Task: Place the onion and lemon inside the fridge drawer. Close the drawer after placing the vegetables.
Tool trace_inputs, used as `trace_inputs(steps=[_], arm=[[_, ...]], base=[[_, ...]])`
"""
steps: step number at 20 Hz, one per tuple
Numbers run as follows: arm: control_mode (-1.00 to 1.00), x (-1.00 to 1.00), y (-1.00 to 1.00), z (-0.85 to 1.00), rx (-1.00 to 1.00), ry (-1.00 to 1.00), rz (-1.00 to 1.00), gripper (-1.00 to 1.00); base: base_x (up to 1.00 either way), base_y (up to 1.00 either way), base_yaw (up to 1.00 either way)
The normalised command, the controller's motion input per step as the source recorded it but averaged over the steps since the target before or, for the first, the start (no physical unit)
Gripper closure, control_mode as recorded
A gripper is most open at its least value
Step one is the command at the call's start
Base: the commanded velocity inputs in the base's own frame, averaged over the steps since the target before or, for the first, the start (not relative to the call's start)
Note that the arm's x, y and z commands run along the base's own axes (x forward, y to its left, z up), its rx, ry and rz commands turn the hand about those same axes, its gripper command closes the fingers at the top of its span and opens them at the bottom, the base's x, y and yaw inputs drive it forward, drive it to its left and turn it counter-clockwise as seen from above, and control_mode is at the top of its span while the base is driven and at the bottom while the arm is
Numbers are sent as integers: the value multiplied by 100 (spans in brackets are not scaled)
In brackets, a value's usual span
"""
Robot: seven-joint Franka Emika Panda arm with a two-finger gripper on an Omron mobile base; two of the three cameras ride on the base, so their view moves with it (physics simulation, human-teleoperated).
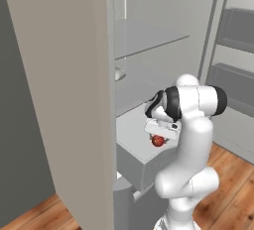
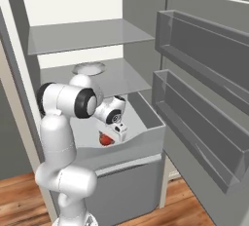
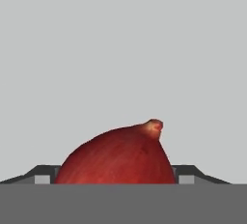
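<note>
My gripper (image 1: 158,136) is shut on the onion (image 1: 158,141), a glossy red ball. It hangs low inside the fridge drawer (image 1: 130,134), a pale bin pulled out of the grey fridge, just behind the drawer's front wall (image 2: 133,146). From the right base view the onion (image 2: 104,140) peeks out below the hand, near the middle of the drawer's front wall. In the hand view the onion (image 3: 120,155) sits between the two dark fingertips (image 3: 44,174), against the drawer's pale surface. The lemon is out of view.
Two flat shelves (image 2: 92,35) sit above the drawer, the lower one bearing a round dish (image 2: 88,67). The open fridge door with its deep grey bins (image 2: 204,122) stands close on the right. The fridge's side wall (image 1: 59,100) blocks the left. A grey panel (image 2: 127,186) lies under the drawer.
</note>
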Motion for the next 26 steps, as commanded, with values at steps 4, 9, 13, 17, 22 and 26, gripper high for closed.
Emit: trace_inputs(steps=[4,9,13,17,22,26], arm=[[-100,-14,-28,-47,0,-10,0,100],[-100,-29,-12,-35,0,-10,0,-100],[-100,-13,-5,-16,0,-6,0,-100],[-100,-30,-23,-4,0,-10,0,-100],[-100,-51,-60,-13,0,-4,0,-100],[-100,-58,-66,-12,0,-2,0,-100]], base=[[0,0,0],[0,0,0],[0,0,0],[0,0,0],[0,0,0],[0,0,0]])
